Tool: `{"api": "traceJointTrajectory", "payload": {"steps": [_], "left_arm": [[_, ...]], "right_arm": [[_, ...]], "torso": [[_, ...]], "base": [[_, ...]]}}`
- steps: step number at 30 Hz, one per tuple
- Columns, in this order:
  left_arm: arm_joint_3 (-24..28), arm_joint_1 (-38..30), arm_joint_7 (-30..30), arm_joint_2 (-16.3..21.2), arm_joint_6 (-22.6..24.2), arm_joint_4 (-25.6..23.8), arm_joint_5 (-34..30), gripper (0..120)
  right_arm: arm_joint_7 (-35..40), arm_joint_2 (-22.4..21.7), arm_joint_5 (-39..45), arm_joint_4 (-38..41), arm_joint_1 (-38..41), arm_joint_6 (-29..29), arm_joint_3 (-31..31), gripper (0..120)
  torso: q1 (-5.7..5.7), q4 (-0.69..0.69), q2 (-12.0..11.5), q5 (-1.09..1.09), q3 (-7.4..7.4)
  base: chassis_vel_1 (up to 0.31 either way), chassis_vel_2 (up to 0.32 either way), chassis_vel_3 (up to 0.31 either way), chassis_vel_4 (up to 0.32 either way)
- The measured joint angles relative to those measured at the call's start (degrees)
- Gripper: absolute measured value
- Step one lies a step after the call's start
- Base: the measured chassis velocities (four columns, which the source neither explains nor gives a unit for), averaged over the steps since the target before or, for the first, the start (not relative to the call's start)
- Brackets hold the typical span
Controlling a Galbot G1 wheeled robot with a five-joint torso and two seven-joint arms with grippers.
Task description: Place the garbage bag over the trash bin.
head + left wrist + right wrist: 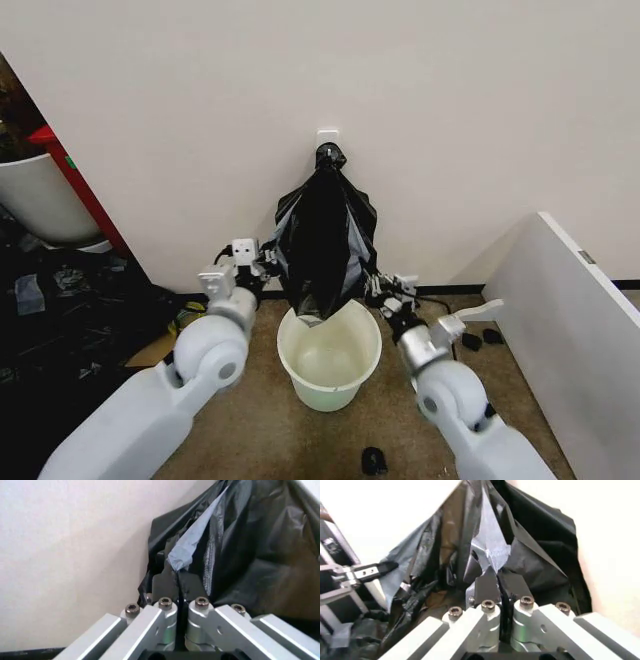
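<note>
glossy black garbage bag (325,240), cream-white trash bin (329,358)

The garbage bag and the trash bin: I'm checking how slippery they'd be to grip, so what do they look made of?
The garbage bag looks like thin black plastic film, glossy: it creases sharply and throws pale glare along its folds. The trash bin looks like rigid cream-white moulded plastic with a smooth, faintly shiny wall and rim. Both are judged by look alone.

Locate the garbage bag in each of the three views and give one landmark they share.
Head view: the bag hangs at centre against the wall, above the bin, between the left tool and right tool.
Left wrist view: the bag is pinched in the shut left tool.
Right wrist view: the bag is pinched in the shut right tool.
Shared landmark: the pale wall behind the bag.
</note>
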Motion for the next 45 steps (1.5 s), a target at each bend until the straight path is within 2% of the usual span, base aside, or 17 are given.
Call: {"api": "traceJointTrajectory", "payload": {"steps": [8, 17, 23, 29, 35, 40, 45], "left_arm": [[-3.02, 4.79, 0.08, 3.42, -0.16, -8.04, 0.02, 0], [-3.63, 10.32, -0.01, 5.01, -0.22, -12.27, -0.26, 0], [-3.26, 13.83, 0.09, 4.15, -0.35, -12.08, 0.44, 0], [-2.42, 15.58, 0.51, 2.02, -0.4, -9.23, 0.84, 0], [-2.21, 17.73, 0.57, 3.14, -0.16, -10.34, -0.29, 0], [-1.62, 18.76, 0.56, 2.91, -0.13, -9.39, -0.33, 0], [0.51, 16.81, 0.04, -0.1, 0.48, -5.54, -1.98, 0]], "right_arm": [[-0.35, -1.03, -1.03, 5.64, -5.12, -0.53, -0.31, 0], [-0.25, -2.35, 0.13, 10.17, -10.77, -1.57, 1.1, 0], [-0.36, -2.67, 0.14, 9.82, -14.29, -0.58, 2.04, 0], [0.4, -2.44, -0.1, 7.85, -18.24, 0.41, 2.59, 0], [0.98, -3.14, 1.99, 10.64, -24.5, -0.25, 3.69, 0], [1.79, -3.08, 2.24, 11.09, -25.38, -0.44, 3.72, 0], [3.7, -2.55, 3.0, 11.59, -23.86, -1.85, 3.67, 0]], "torso": [[0.0, -0.01, 0.0, 0.0, 0.0], [0.0, 0.0, 0.0, 0.01, 0.01], [0.0, 0.0, 0.0, 0.0, 0.0], [0.0, 0.0, 0.0, 0.0, 0.01], [0.0, -0.01, 0.0, 0.01, 0.01], [0.0, 0.0, 0.0, 0.01, 0.01], [0.01, 0.0, 0.0, 0.01, 0.01]], "base": [[0.0, 0.0, 0.0, 0.0], [0.0, 0.0, 0.0, 0.0], [0.0, 0.0, 0.0, 0.0], [0.0, 0.0, 0.0, 0.0], [0.0, 0.0, 0.0, 0.0], [0.0, 0.0, 0.0, 0.0], [0.0, 0.0, 0.0, 0.0]]}}
